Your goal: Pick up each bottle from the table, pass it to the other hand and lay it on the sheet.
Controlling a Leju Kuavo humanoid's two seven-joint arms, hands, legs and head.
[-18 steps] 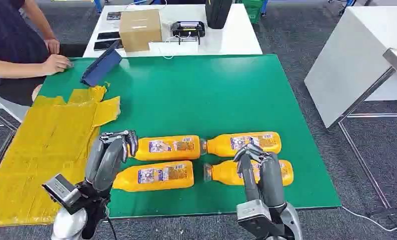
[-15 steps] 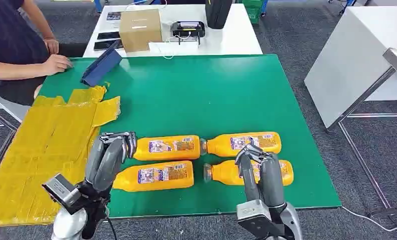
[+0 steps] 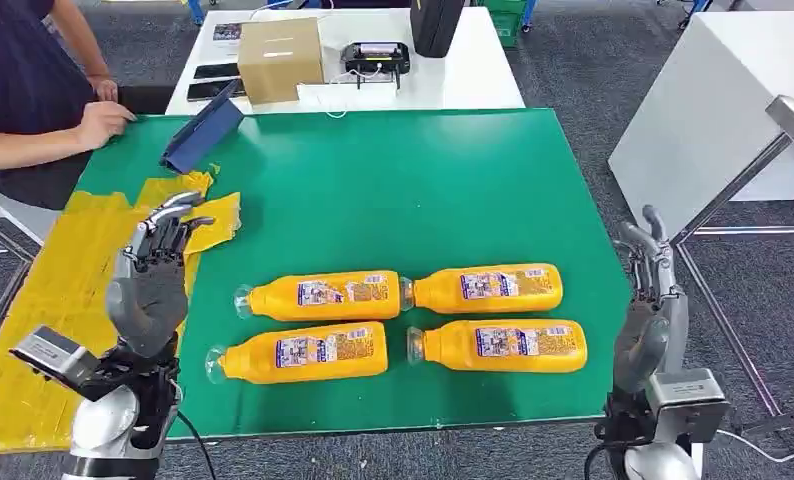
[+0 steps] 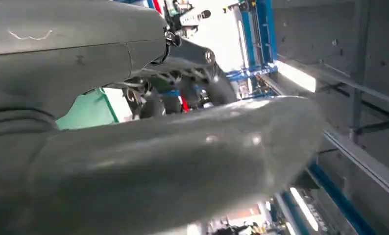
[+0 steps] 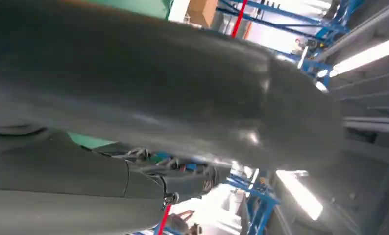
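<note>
Now the four orange bottles lie on their sides on the green table (image 3: 393, 180), in two rows between the two hands. The left hand (image 3: 153, 280) is raised over the yellow sheet (image 3: 83, 290), fingers spread and holding nothing; the nearest bottles, the upper-left bottle (image 3: 323, 296) and lower-left bottle (image 3: 303, 352), lie just to its right, apart from it. The right hand (image 3: 651, 300) stands off the table's right edge, fingers apart and empty, with the upper-right bottle (image 3: 488, 287) and lower-right bottle (image 3: 503, 346) to its left, untouched.
</note>
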